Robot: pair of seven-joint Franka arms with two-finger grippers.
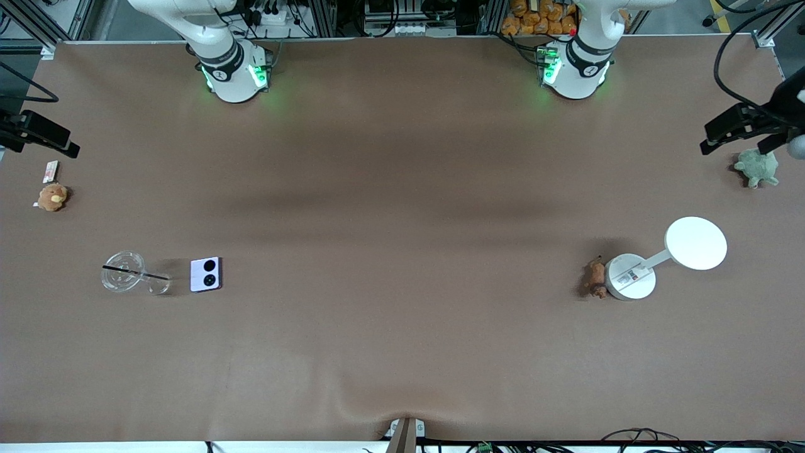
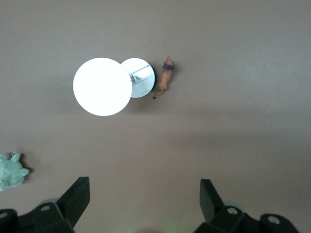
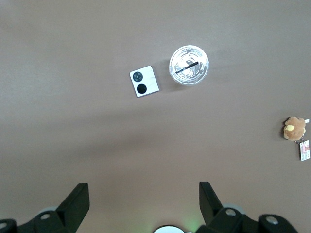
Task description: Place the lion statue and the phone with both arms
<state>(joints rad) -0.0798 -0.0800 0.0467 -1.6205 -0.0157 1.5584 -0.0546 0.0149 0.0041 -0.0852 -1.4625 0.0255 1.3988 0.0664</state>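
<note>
Covering table [image 1: 402,189]: brown mat | phone [image 1: 205,274], lion statue [image 1: 595,279] resting apart

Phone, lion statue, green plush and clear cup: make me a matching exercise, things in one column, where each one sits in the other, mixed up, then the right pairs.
Things:
1. phone
2. lion statue
3. green plush
4. clear cup

Places:
A. beside the white lamp's round base
B. at the table edge, left arm's end
C. between the cup and the table's middle
D. nearer the front camera than the tan plush

Pairs: 1-C, 2-A, 3-B, 4-D
</note>
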